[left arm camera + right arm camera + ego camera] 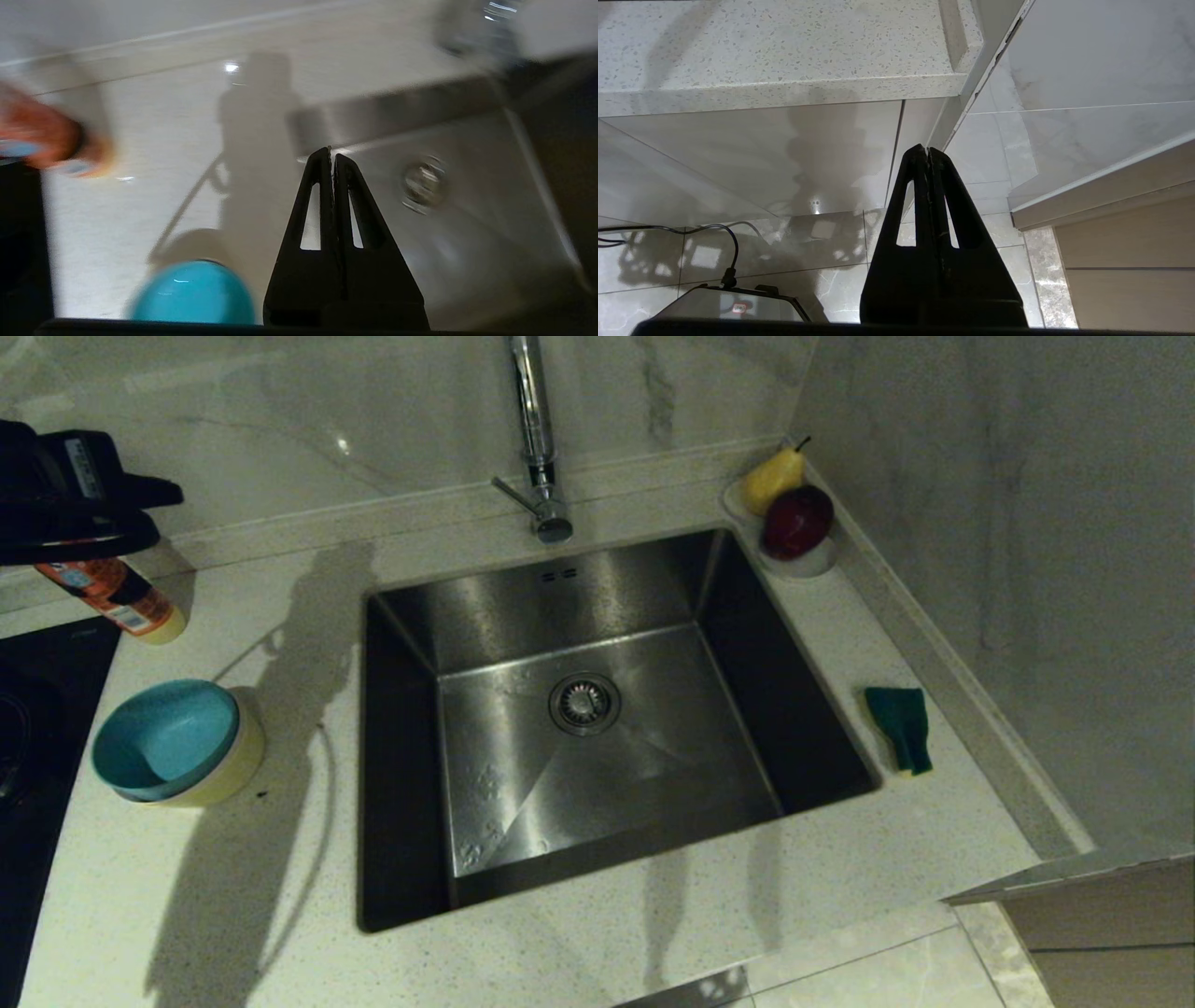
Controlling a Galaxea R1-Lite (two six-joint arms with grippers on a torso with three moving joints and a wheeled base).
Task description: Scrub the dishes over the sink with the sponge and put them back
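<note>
A light blue bowl (163,733) sits nested in a yellow bowl (233,770) on the counter left of the sink (653,588). The dark green sponge (901,726) lies on the counter right of the sink. My left arm (75,495) hangs high at the far left, above the counter behind the bowls. In the left wrist view my left gripper (331,151) is shut with nothing in it, left of the sink, and the blue bowl (194,294) lies below and to its side. My right gripper (928,150) is shut and empty, parked past the counter's edge, over the floor.
A tall faucet (537,439) stands behind the sink. An orange bottle (117,597) stands by my left arm. A white dish (817,563) holding a pear and a red apple sits in the back right corner. A black cooktop (37,728) borders the counter's left; a wall closes the right.
</note>
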